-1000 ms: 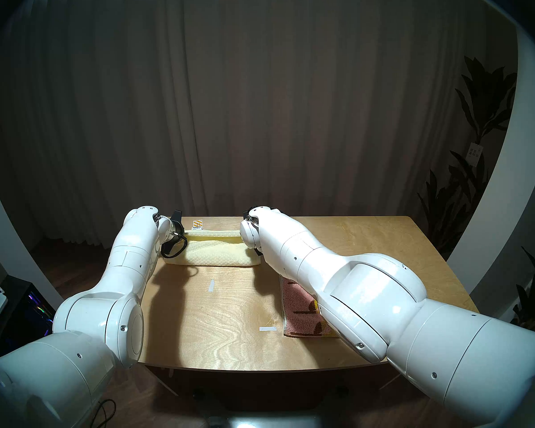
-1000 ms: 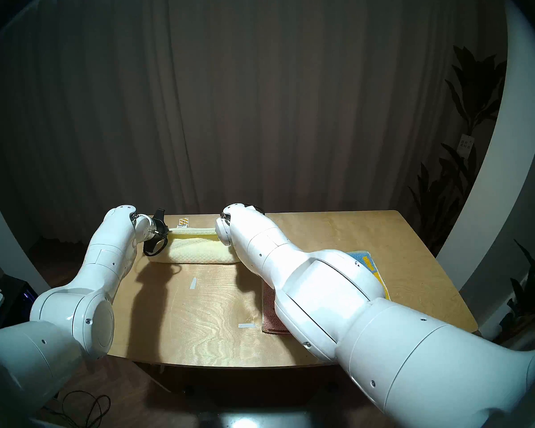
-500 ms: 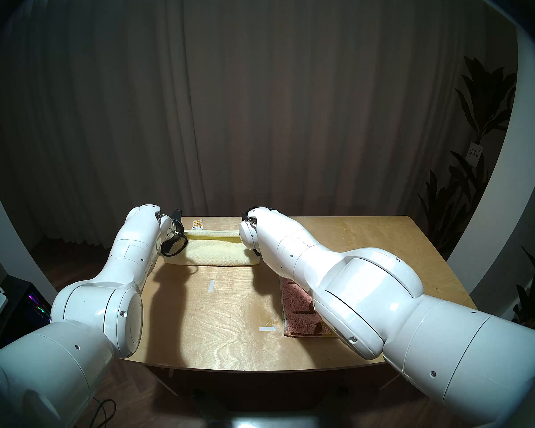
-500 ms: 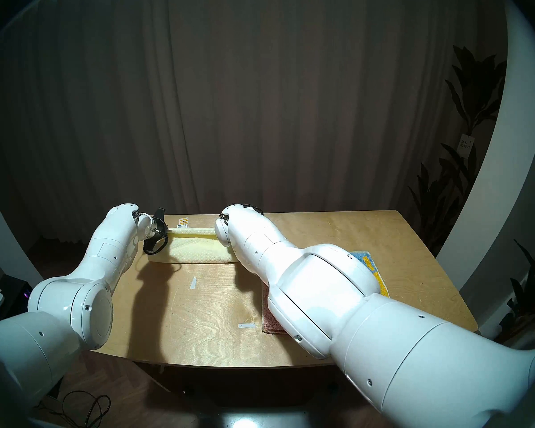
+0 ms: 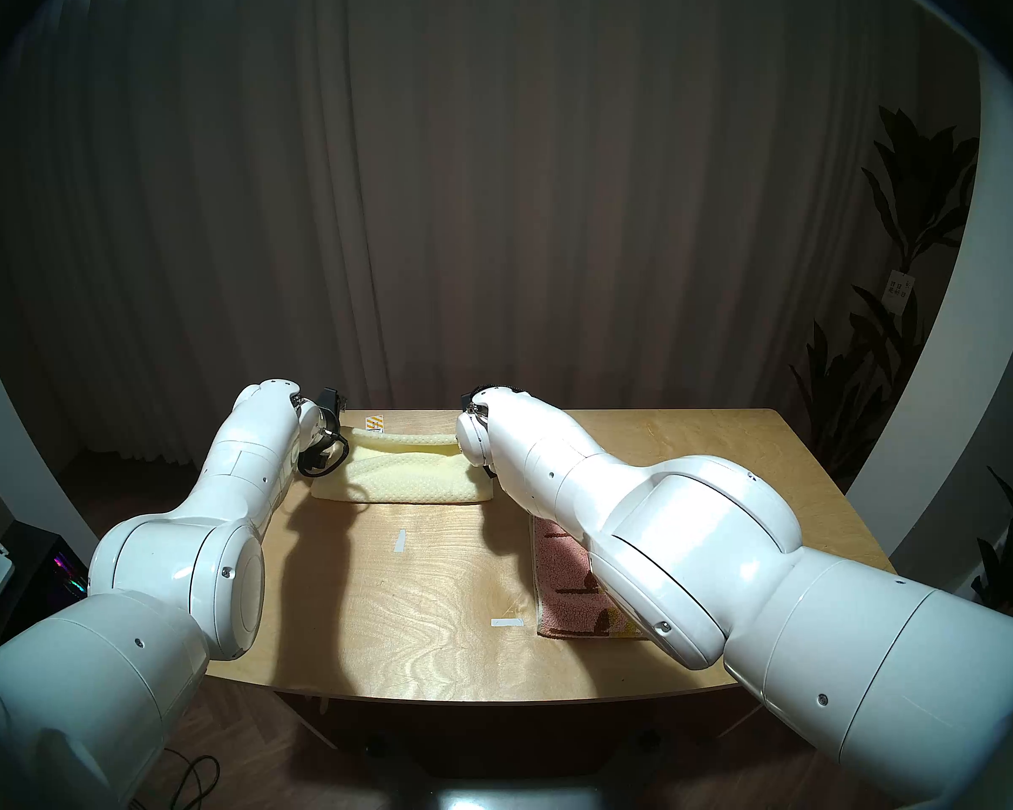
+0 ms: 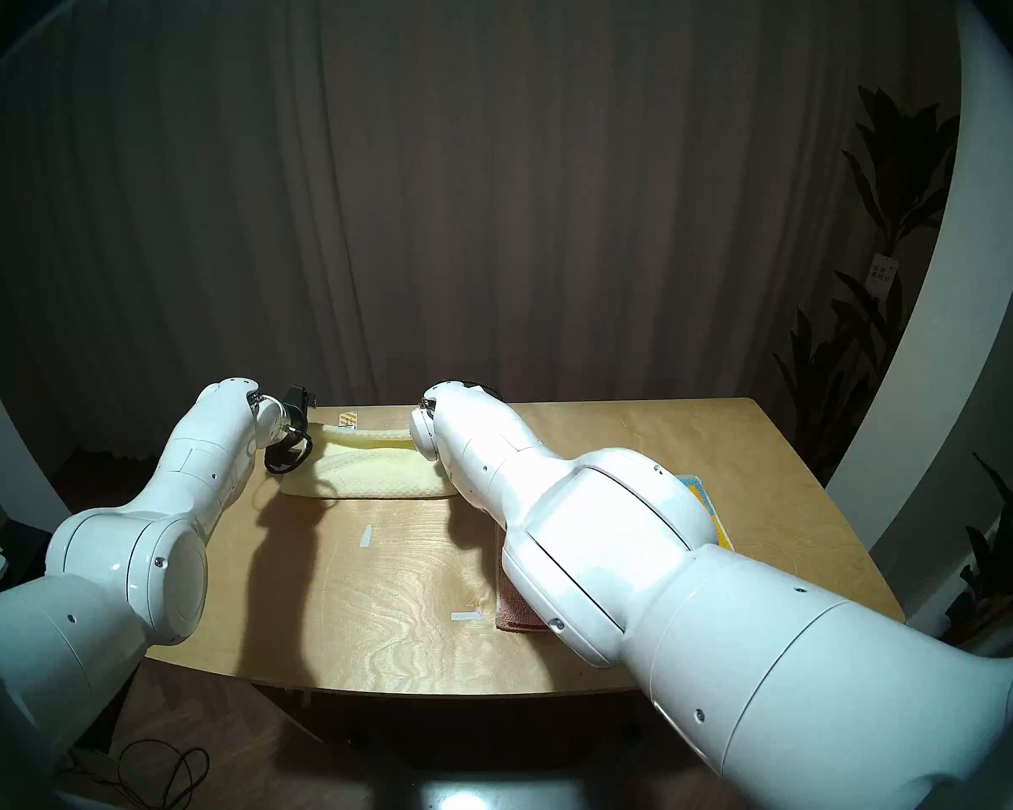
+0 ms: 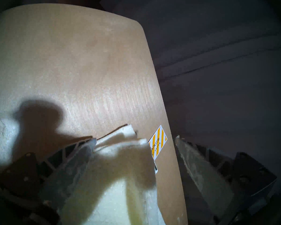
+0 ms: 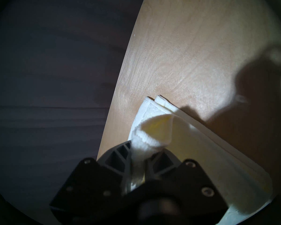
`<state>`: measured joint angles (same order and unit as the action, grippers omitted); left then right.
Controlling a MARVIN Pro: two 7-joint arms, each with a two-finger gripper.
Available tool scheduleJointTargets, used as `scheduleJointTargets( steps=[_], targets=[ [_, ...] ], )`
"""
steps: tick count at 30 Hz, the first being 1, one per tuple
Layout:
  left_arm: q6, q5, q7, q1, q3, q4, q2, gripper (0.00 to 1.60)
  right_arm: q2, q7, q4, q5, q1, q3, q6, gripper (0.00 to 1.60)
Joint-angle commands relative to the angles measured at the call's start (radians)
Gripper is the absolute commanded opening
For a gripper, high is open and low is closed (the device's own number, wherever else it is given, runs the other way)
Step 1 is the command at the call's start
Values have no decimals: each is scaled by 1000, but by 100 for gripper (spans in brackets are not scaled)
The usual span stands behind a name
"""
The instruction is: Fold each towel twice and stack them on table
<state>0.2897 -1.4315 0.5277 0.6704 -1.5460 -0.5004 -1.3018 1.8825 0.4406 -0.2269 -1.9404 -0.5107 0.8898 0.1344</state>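
The plain cream-yellow terry towel with a dotted texture [image 5: 410,475] lies folded at the far left of the light plywood table [image 5: 434,604], its long axis running left to right between the two arms. The left gripper [image 7: 135,143] has its fingers partly open, the towel's left corner loose between them. The right gripper [image 8: 139,158] is pinched on the towel's right corner, so that end alone is held. The pink patterned towel [image 5: 568,581] lies nearer, under the right arm, not yet folded, I judge.
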Motion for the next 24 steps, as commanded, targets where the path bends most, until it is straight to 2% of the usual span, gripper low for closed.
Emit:
scheduleJointTargets(
  steps=[1,14,15,18,22,24],
  targets=[
    [-16,8,-29,-61,4,3,4,160,13,-23,-3,0,48,5,-2,66],
    [-37,25,-70,-73,20,16,6,160,13,-50,5,12,75,13,-11,77],
    [-38,25,-73,-73,20,16,6,160,12,-52,5,13,77,13,-12,80],
    [-43,27,-87,-70,22,16,6,160,10,-57,9,16,83,16,-17,101],
    [-53,30,-118,-61,24,5,8,160,5,-72,15,20,88,19,-26,100],
    [-60,31,-139,-52,24,-7,11,160,3,-80,16,21,91,21,-31,110]
  ],
)
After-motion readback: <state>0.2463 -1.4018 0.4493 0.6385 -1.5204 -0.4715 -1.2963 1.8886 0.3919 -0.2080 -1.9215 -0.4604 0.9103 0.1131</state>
